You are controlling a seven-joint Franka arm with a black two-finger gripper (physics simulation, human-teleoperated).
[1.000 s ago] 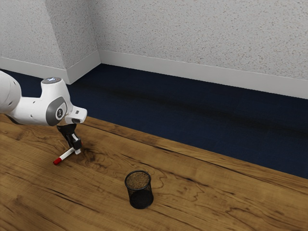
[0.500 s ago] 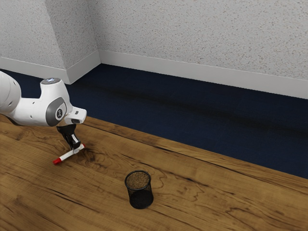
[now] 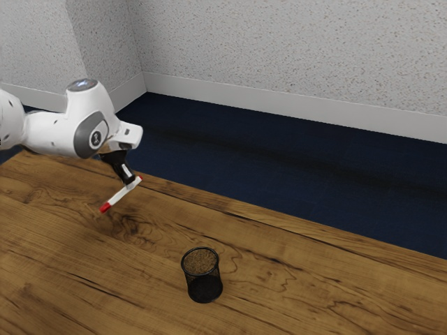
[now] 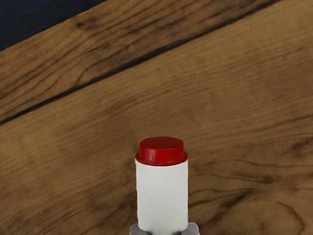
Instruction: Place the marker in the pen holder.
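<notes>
Up off the table at the exterior view's left, my gripper [image 3: 129,183] is shut on the white marker [image 3: 123,196]. The marker hangs tilted, its longer red end low and toward the exterior view's lower left, its short red end higher beside the fingertips. In the wrist view the marker [image 4: 162,196] lies between the two grey fingertips [image 4: 164,230], one on each side of its white body, with a red end beyond them. The black mesh pen holder [image 3: 202,276] stands upright on the table, apart from the marker, farther toward the exterior view's right.
The wooden table [image 3: 300,286] runs around the pen holder. Its far edge borders a dark blue floor [image 3: 279,167], with a speckled pale wall [image 3: 293,56] behind.
My gripper closed on the marker, then rose with it off the table and shifted toward the exterior view's right. The pen holder stayed where it was.
</notes>
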